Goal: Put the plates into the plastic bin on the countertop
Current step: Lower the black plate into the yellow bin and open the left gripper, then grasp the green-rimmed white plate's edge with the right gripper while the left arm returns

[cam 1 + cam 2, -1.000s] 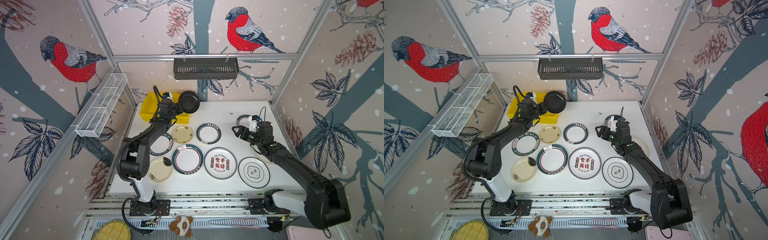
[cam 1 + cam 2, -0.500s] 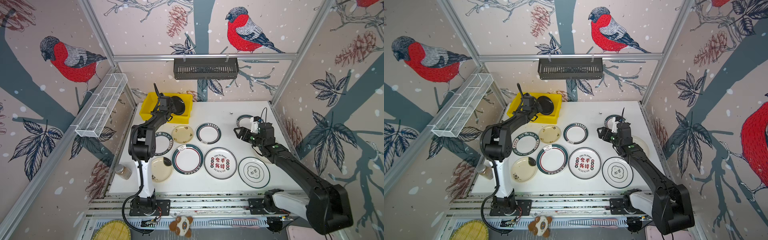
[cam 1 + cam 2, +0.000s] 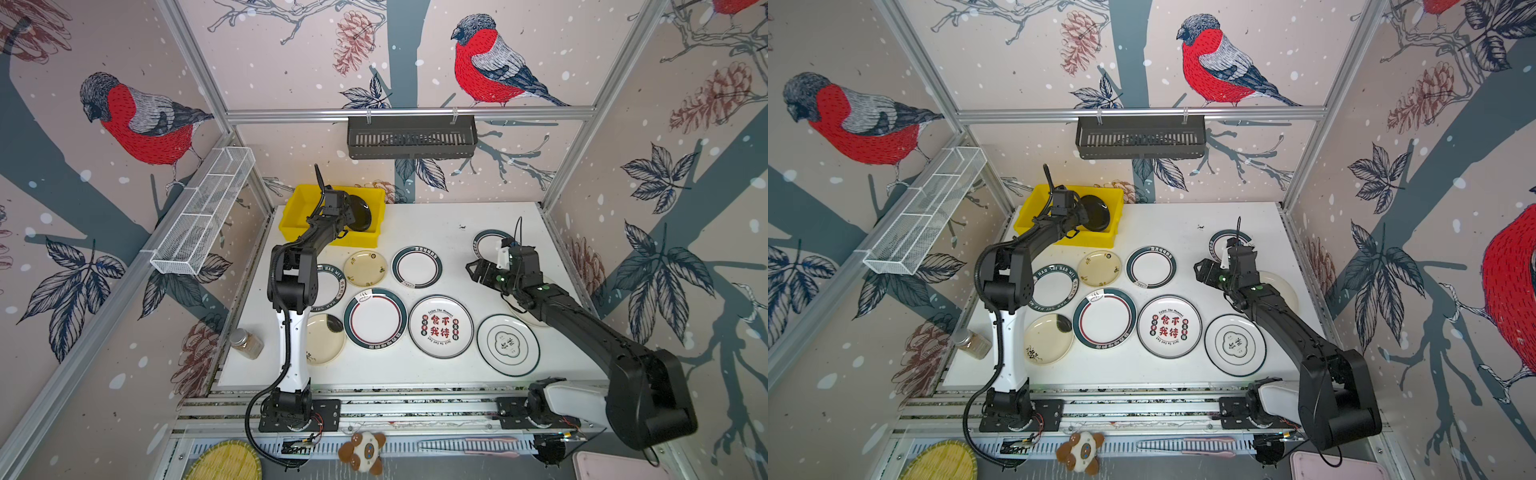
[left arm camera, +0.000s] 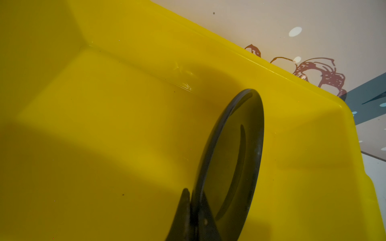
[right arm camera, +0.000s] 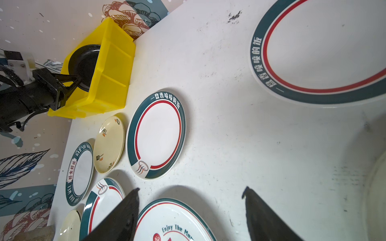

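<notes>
Black plate [image 4: 234, 156] sits steeply tilted inside the yellow plastic bin [image 3: 297, 210] at the countertop [image 3: 440, 226] far-left corner, its rim pinched by L gripper [image 4: 193, 206]. Placing step looks nearly done; next: let go, w/draw. R gripper [image 5: 192, 188] gapes empty above other plates [image 3: 376, 318].

The black plate [image 3: 362, 214] has come down into the plastic bin [image 3: 297, 208].

left arm [image 3: 291, 286]: black joints, white lower link [image 3: 295, 345], black corrugated cable [image 3: 248, 419] looping off its screwed black base plate [image 3: 328, 415] on front rail [image 3: 415, 405]. right arm [image 3: 582, 320]: all black, white housing [image 3: 573, 397] at front rail, green lights [image 3: 503, 277] by wrist. left gripper [image 4: 194, 198], right gripper [image 5: 191, 189]: black wedge fingers.
</notes>
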You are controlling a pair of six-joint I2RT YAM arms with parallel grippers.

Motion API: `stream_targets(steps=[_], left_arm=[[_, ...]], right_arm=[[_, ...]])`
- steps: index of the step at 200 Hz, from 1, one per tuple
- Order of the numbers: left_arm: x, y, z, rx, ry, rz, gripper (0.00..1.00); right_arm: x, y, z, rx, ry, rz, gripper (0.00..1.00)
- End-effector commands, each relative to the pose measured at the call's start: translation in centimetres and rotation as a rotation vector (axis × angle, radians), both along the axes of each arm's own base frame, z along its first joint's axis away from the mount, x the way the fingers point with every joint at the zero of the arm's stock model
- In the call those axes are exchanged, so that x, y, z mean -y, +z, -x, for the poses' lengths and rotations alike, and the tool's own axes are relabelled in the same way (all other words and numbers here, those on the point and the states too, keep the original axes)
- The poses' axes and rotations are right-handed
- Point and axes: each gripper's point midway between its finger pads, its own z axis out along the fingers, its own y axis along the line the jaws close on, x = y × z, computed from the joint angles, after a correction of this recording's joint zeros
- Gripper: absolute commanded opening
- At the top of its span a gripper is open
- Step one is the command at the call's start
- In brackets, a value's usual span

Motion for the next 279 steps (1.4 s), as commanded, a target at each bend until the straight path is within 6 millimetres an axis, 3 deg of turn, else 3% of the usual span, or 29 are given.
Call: stream_targets(steps=[1, 11, 20, 75, 136, 163, 228, 279], left_arm=[[0.4, 0.3, 0.0, 0.003, -0.031, 0.000, 0.27], [0.4, 0.5, 0.1, 0.009, -0.038, -0.005, 0.45], [0.3, 0.7, 0.2, 0.017, -0.037, -0.011, 0.51], [-0.2, 3.5, 1.6, 0.108, -0.035, -0.026, 0.66], [2.0, 6.7, 3.8, 0.178, -0.110, 0.014, 0.74], [3.4, 8.0, 6.2, 0.216, -0.141, 0.032, 0.76], [7.4, 11.8, 14.4, 0.389, -0.236, 0.141, 0.80], [9.1, 12.4, 19.6, 0.405, -0.357, 0.272, 0.87]], right_arm=[[-0.1, -0.5, -0.2, -0.016, 0.000, 0.011, 0.79], [-0.1, -0.7, -0.3, -0.023, 0.000, 0.011, 0.79], [-0.3, -0.9, -0.3, -0.028, 0.005, 0.011, 0.79], [-0.7, -1.7, -0.4, -0.044, 0.013, 0.022, 0.79], [-2.7, -2.7, -1.0, -0.059, 0.062, -0.020, 0.77], [-3.4, -3.4, -1.7, -0.067, 0.074, -0.028, 0.77], [-6.0, -5.7, -3.0, -0.085, 0.140, 0.003, 0.70], [-7.0, -7.1, -3.8, -0.101, 0.167, -0.002, 0.61]])
